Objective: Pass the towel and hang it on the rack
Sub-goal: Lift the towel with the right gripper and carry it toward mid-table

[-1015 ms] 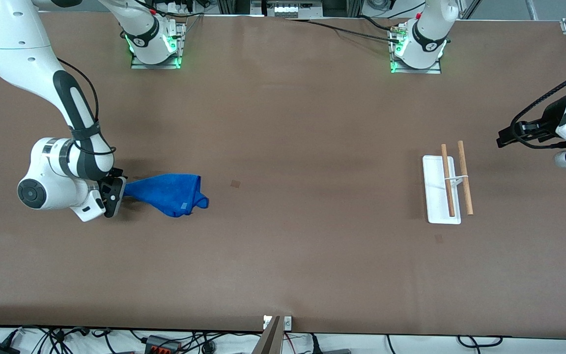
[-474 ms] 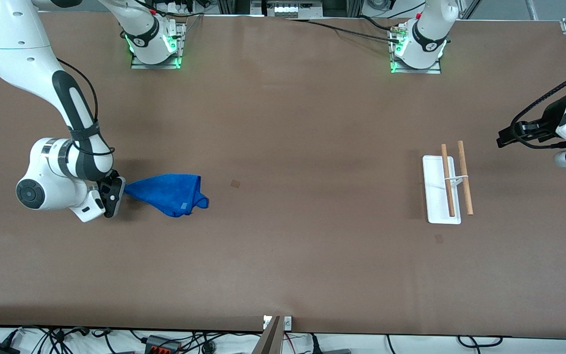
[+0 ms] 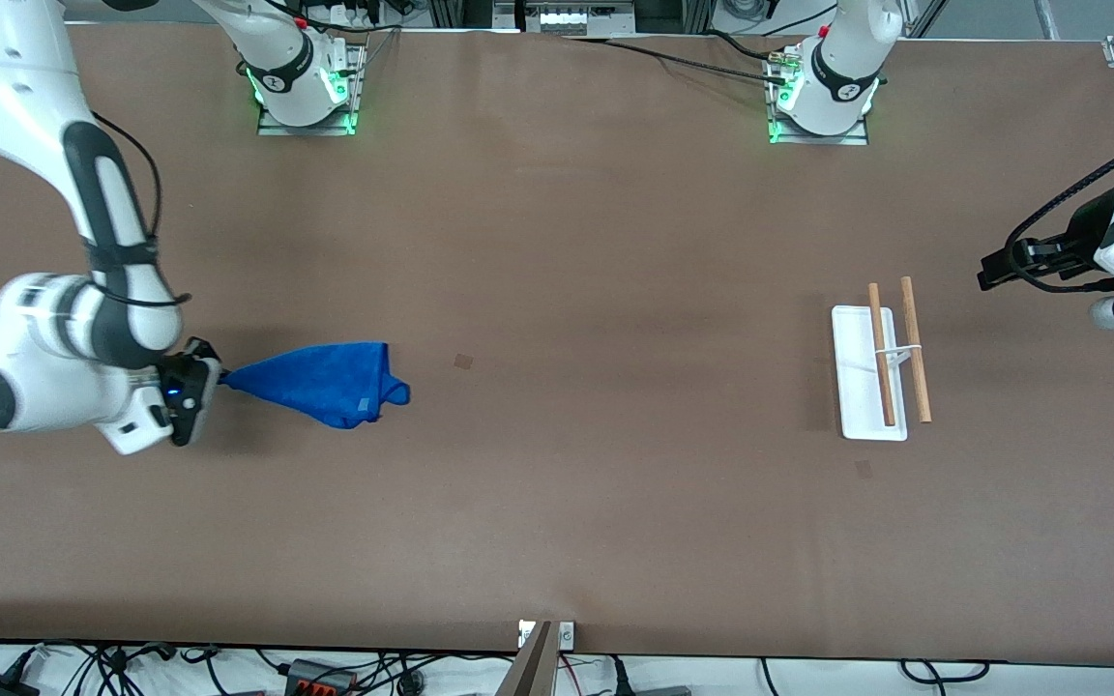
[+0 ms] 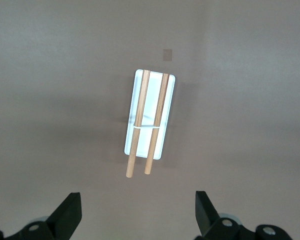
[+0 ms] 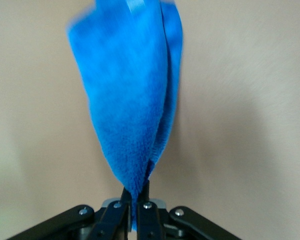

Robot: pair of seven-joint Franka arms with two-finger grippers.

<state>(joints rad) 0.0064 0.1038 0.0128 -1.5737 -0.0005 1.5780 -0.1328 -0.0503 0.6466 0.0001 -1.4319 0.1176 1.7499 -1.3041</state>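
The blue towel (image 3: 325,382) lies bunched on the brown table toward the right arm's end. One corner is drawn out to a point into my right gripper (image 3: 212,379), which is shut on it. The right wrist view shows the towel (image 5: 130,100) fanning out from the pinched fingers of the right gripper (image 5: 135,194). The rack (image 3: 852,387), a white base with two wooden rods, stands toward the left arm's end. My left gripper (image 3: 987,273) waits open in the air near that table end. In the left wrist view, the rack (image 4: 155,100) lies ahead of the open left gripper (image 4: 138,205).
Both arm bases (image 3: 306,92) (image 3: 823,97) stand along the table edge farthest from the front camera. Two small dark marks (image 3: 463,362) (image 3: 864,469) sit on the table top. Cables run along the table edge nearest that camera.
My right gripper has shut on the towel's corner and pulled back toward the right arm's end of the table, stretching that corner out. The left arm has not moved.
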